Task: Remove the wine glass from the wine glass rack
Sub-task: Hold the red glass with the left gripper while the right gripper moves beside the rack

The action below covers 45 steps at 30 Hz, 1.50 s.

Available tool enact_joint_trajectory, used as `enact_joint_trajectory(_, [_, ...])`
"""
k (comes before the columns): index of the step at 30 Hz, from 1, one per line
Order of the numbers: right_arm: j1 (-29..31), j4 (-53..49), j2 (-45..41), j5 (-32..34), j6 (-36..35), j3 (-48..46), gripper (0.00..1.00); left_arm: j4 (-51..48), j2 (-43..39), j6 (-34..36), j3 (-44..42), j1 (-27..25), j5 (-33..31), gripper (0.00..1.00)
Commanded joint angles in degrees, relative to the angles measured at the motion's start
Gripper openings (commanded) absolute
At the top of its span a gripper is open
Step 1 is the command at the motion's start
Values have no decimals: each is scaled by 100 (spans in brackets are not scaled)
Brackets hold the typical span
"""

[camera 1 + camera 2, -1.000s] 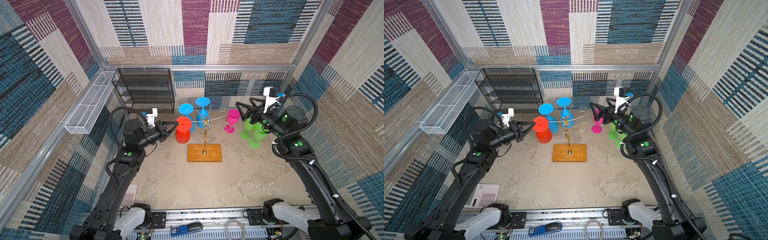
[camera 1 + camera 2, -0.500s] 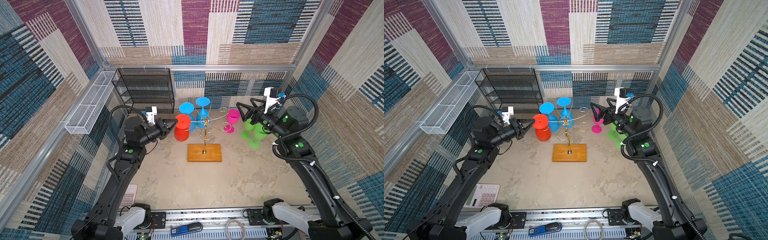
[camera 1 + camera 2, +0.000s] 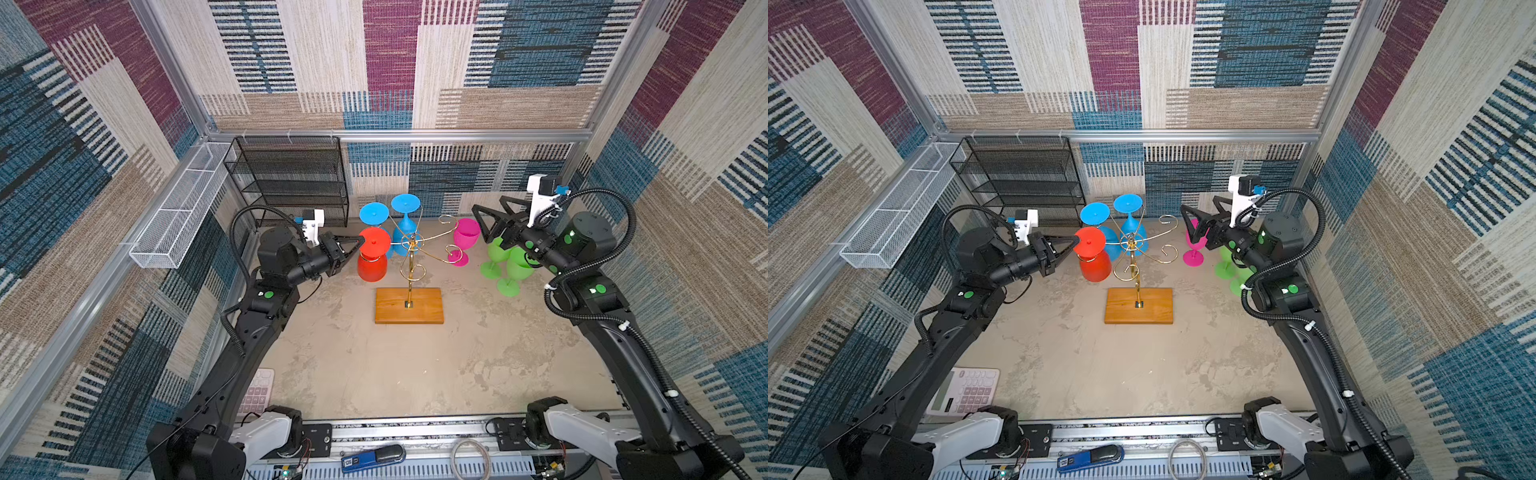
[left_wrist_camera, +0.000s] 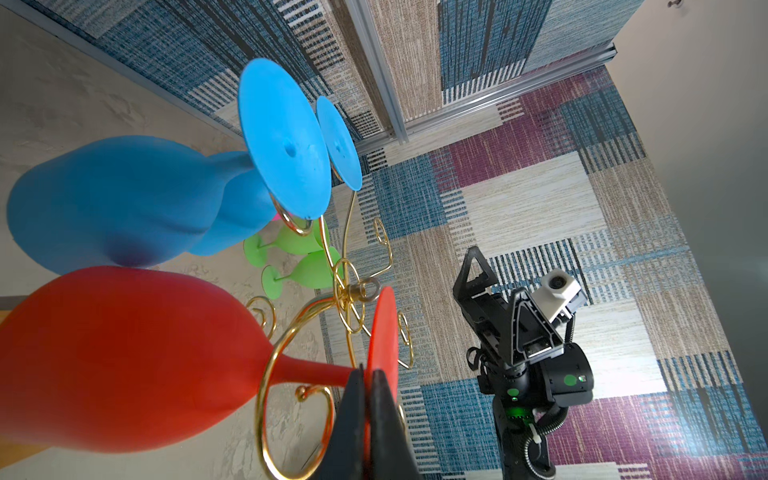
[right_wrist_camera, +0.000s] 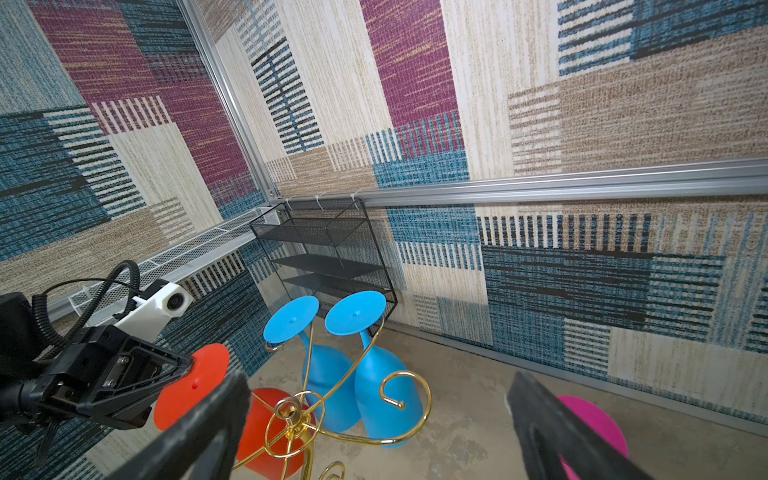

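The red wine glass hangs bowl-down, its stem threaded through a gold curl of the wine glass rack. Its round foot is uppermost, and the left gripper pinches the foot's rim at its very tips. The rack, thin gold wire on an orange-brown wooden base, stands upright just beyond the glass from that gripper.

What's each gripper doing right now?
Left gripper: shut on the round foot of the red plastic wine glass.
Right gripper: open, holding nothing.
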Motion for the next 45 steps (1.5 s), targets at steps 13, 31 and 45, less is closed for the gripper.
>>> enact_joint_trajectory(13, [9, 51, -7, 15, 2, -6, 99, -297, -87, 489, 12, -135, 590, 0])
enact_joint_trajectory(31, [7, 7, -106, 88, -15, -73, 99, -657, -268, 762, 23, -132, 533, 0])
enact_joint_trajectory(45, [8, -80, -224, 206, -99, -95, 99, -293, -84, 649, 100, -131, 386, 0])
